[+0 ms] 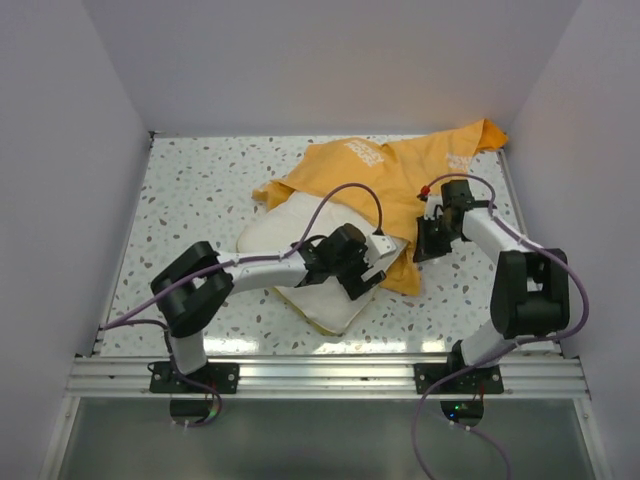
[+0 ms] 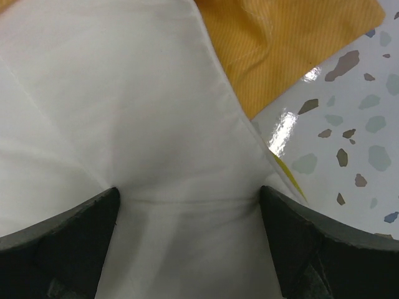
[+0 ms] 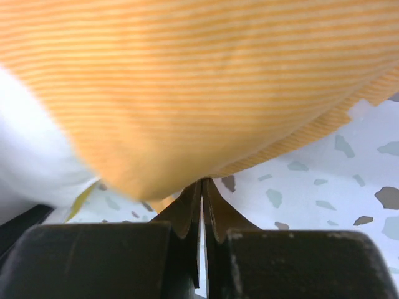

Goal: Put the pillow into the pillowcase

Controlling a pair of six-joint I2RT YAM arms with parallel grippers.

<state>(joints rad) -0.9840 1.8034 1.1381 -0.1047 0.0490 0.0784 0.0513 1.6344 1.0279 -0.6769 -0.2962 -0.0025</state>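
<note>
Tabletop: a white, grey-and-brown speckled terrazzo tabletop (image 1: 190, 190), walled in by pale panels on three sides, carries everything in view.

Pillowcase: the thin orange-yellow fabric pillowcase (image 1: 400, 175) sprawls crumpled across the far right of the tabletop. Pale lettering shows on its upper folds. Its near edge drapes over the far side of the pillow.

Pillow: the plump cream-white rectangular pillow (image 1: 275, 235) lies at the centre of the tabletop, set at an angle. Its near half is bare and its far part is under orange cloth. A yellow-green strip (image 2: 290, 177) runs along its right edge.

Left gripper: the left gripper (image 2: 187, 199) is down on the pillow's near right part, beside the pillowcase's edge. Its jaws are spread wide. Dented white fabric fills the gap between the two dark fingers (image 2: 68, 237).

Right gripper: the right gripper (image 3: 202, 184) sits at the pillowcase's near right edge, just right of the pillow. Its jaws are pressed together, tips right at the cloth's lower hem. Whether any fabric is caught between them cannot be told.
</note>
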